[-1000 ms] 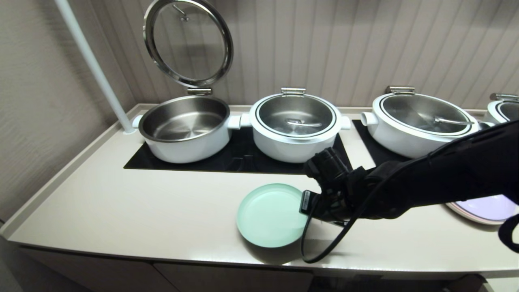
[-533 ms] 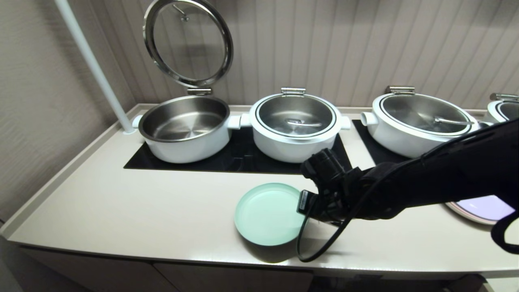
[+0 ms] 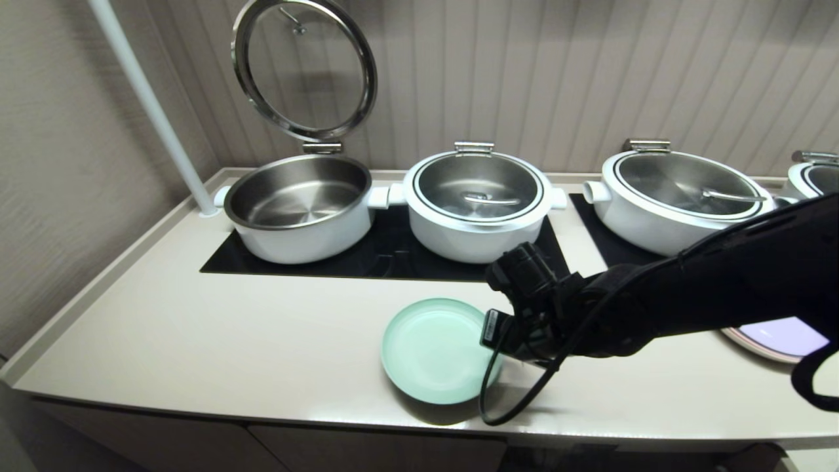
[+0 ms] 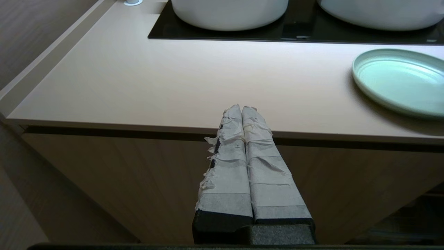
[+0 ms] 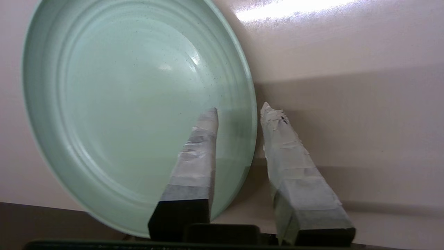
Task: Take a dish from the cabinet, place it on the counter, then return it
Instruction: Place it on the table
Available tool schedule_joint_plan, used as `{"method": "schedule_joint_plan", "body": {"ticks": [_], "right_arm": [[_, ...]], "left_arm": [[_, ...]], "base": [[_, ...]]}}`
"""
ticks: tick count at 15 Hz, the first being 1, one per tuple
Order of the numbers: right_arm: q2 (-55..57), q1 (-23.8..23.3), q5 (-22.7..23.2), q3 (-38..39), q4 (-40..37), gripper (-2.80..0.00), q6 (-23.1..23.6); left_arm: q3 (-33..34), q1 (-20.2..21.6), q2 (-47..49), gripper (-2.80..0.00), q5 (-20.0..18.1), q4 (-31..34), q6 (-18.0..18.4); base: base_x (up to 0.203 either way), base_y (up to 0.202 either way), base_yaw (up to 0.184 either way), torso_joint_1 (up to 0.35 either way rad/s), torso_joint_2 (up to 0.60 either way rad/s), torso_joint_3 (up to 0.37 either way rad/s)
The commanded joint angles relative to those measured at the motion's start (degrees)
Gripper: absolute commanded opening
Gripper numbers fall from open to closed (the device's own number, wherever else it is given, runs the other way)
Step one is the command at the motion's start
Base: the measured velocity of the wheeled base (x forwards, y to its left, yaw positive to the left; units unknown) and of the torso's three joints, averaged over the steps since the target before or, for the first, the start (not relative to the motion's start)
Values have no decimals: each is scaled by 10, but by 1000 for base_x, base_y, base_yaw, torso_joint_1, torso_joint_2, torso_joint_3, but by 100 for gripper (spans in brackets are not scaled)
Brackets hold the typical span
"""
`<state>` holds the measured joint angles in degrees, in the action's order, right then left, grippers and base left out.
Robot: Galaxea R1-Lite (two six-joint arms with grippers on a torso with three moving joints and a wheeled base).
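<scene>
The pale mint-green dish (image 3: 432, 351) lies flat on the cream counter (image 3: 196, 334), close to its front edge. My right gripper (image 5: 239, 109) is open at the dish's right rim. One taped finger hangs over the inside of the dish (image 5: 138, 104) and the other outside it, above the counter; neither presses the rim. In the head view the black wrist hides those fingers. My left gripper (image 4: 241, 107) is shut and empty, parked low in front of the cabinet (image 4: 104, 180), left of the dish (image 4: 399, 80).
Behind the dish, white pots stand on black glass panels (image 3: 387, 259): an open one (image 3: 298, 203) with its lid raised (image 3: 305, 69), and two lidded ones (image 3: 478, 200) (image 3: 675, 196). A lavender plate (image 3: 780, 341) lies under my right arm. A white pole (image 3: 151, 105) rises at the back left.
The dish has settled a little lower and flatter on the counter. My right arm has hardly moved.
</scene>
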<state>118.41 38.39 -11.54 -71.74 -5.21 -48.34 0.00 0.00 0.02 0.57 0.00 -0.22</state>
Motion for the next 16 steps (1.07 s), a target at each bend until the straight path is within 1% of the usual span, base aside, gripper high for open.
{"method": "schedule_joint_plan", "body": {"ticks": [1,6,10,13,15,16], "right_arm": [[1,0,-1,1,-1,0,-3],[4,0,-3,4,-2,0,-3],[0,0,-26,6,-4,0,4],[-10,0,-48,5,-2,0,30],[-21,-1,-54,6,-1,0,45],[-28,-2,-54,6,0,-280,50]], "left_arm": [[0,0,0,-280,0,0,0],[0,0,0,-280,0,0,0],[0,0,0,-280,0,0,0],[0,0,0,-280,0,0,0],[0,0,0,-280,0,0,0],[0,0,0,-280,0,0,0]], "base": [[0,0,0,0,0,0],[0,0,0,0,0,0],[0,0,0,0,0,0],[0,0,0,0,0,0],[0,0,0,0,0,0],[0,0,0,0,0,0]]}}
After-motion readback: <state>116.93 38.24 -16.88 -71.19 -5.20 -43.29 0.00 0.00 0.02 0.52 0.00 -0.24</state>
